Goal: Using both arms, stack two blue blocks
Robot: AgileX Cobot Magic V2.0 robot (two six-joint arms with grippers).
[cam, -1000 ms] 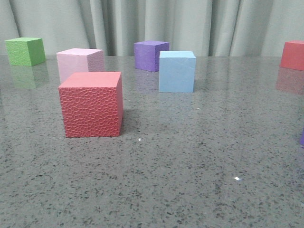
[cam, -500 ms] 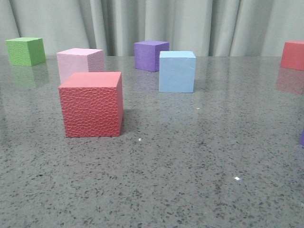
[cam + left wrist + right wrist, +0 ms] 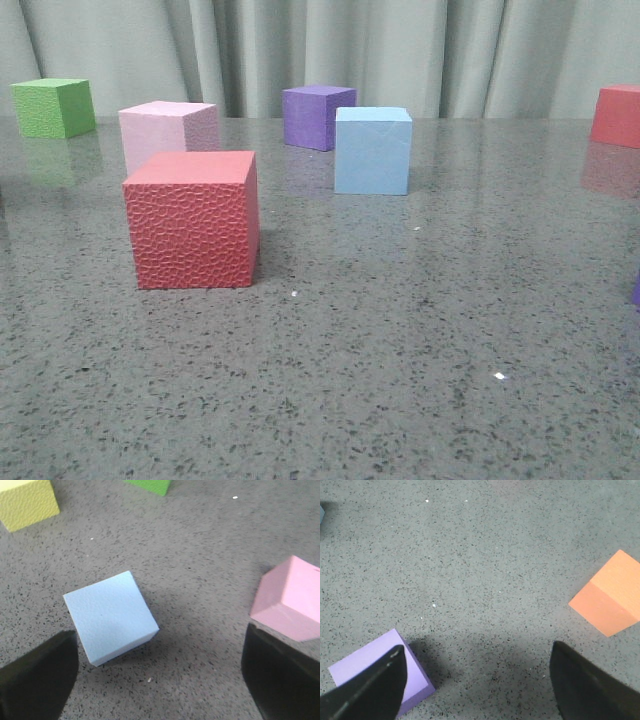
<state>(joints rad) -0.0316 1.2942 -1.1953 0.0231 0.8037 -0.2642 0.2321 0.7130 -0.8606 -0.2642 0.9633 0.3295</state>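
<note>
One pale blue block (image 3: 372,151) is seen in the front view standing flat on the speckled grey worktop (image 3: 400,350), just in front of and to the right of a darker purple cube (image 3: 318,116). It is well apart from the textured red cube (image 3: 192,220) nearer the camera, so room for an approach is left on both its sides. Neither arm is shown in that view.

In the left wrist view a pale blue block (image 3: 110,616) is found lying on the worktop, turned at an angle to the fingers. The left tool (image 3: 160,675) is held above it, spread wide, with nothing between its dark fingers (image 3: 37,677); the block lies nearer one finger than the other. This pose is judged to be a hover before a descent, and some turning and centring seems to be called for first. A pink cube (image 3: 290,597) sits just beside the other finger and could be bumped. Whether this block is the one in the front view cannot be told.

The right tool (image 3: 477,680) is likewise spread and empty, held over bare worktop between a lilac cube (image 3: 380,672) and an orange cube (image 3: 610,595). No blue block is plainly seen beneath it, so it is judged to be waiting or not yet aimed. No stacking has been done.
</note>
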